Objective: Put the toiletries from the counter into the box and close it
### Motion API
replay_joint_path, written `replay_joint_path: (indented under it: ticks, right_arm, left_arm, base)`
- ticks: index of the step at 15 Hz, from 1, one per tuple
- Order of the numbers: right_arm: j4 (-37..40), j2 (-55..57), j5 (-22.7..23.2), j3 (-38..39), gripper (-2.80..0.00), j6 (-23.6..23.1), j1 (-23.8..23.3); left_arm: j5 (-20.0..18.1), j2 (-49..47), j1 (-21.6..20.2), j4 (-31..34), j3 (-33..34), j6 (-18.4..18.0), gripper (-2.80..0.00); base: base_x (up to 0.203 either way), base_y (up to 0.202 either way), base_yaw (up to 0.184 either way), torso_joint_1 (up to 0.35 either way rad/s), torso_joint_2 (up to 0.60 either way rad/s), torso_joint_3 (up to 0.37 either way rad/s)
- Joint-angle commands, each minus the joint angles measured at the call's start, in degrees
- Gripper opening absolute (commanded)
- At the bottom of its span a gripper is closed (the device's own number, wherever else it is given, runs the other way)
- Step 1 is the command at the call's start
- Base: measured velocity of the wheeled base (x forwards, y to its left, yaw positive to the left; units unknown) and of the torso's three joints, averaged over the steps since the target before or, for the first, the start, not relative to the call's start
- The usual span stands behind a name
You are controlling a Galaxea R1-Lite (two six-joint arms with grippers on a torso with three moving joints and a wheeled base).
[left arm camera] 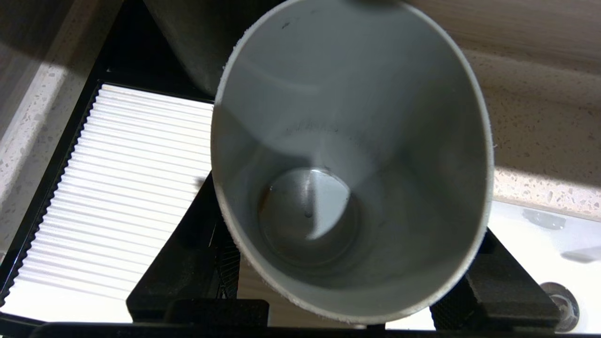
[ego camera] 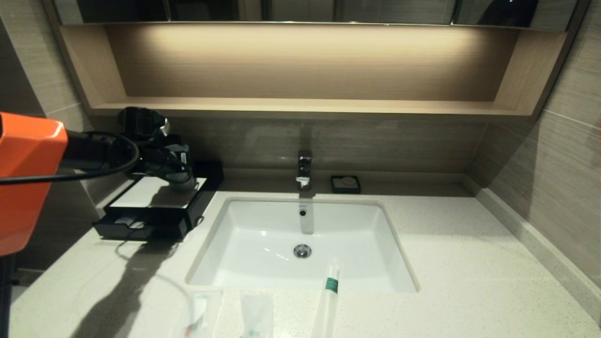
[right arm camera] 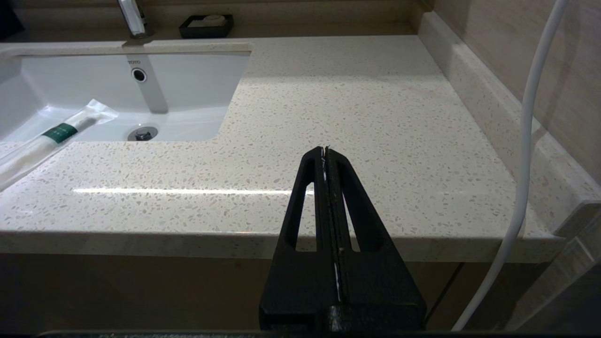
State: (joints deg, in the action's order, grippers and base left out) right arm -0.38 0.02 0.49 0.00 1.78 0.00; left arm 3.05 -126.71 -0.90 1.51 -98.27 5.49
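A dim bathroom alcove: a tan wooden shelf [ego camera: 305, 105] runs along the back wall, and below it the pale speckled counter [ego camera: 469, 263] wraps a white sink basin [ego camera: 263, 244] with a chrome tap [ego camera: 304, 170] at twelve o'clock from the drain.

My left gripper [ego camera: 181, 180] is out at about ten o'clock from the basin, over the white top panel of the black box [ego camera: 155, 206]. Its fingers [left arm camera: 493, 291] are clamped on either side of a pale grey cup [left arm camera: 350, 159], so I am pinching the cup, not a toiletry. The cup hangs upright over the far right corner of the panel; I cannot tell whether its base touches. The box's drawer front is slid out toward me, and something pale seems to lie inside, too small to name.

My right gripper [right arm camera: 326, 155] is parked low before the counter's front edge, its two fingers pressed together on nothing.

The toiletries are not yet packed, as I judge it. The long stick pack with the green band [ego camera: 331, 291] lies at six o'clock from the drain, its tip over the basin's rim. Two clear sachets [ego camera: 256, 314] [ego camera: 199, 314] lie at seven o'clock on the front counter. All three remain to be carried over, then the drawer pushed shut. A small black soap dish [ego camera: 345, 184] sits at one o'clock.
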Motion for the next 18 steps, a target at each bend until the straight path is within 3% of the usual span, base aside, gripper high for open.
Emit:
replay_joint_path:
  ticks: [1, 10, 11, 18]
  right_arm:
    - [-0.1, 0.1, 0.0, 0.0, -2.8, 0.0, 0.0]
    - [-0.1, 0.1, 0.0, 0.0, -2.8, 0.0, 0.0]
    - [0.0, 0.1, 0.0, 0.0, -2.8, 0.0, 0.0]
    - [0.0, 0.1, 0.0, 0.0, -2.8, 0.0, 0.0]
  left_arm:
    - [0.0, -0.5, 0.0, 0.0, -0.2, 0.1, -2.8]
    - [0.0, -1.1, 0.0, -0.2, -0.7, 0.1, -2.8]
    - [0.0, -1.1, 0.0, -0.2, -0.9, 0.1, 0.0]
    - [0.0, -0.1, 0.0, -0.1, -0.2, 0.9, 0.0]
  base:
    - [0.0, 0.0, 0.0, 0.0, 0.0, 0.0]
    - [0.0, 0.0, 0.0, 0.0, 0.0, 0.0]
    - [0.0, 0.0, 0.0, 0.0, 0.0, 0.0]
    - [0.0, 0.0, 0.0, 0.0, 0.0, 0.0]
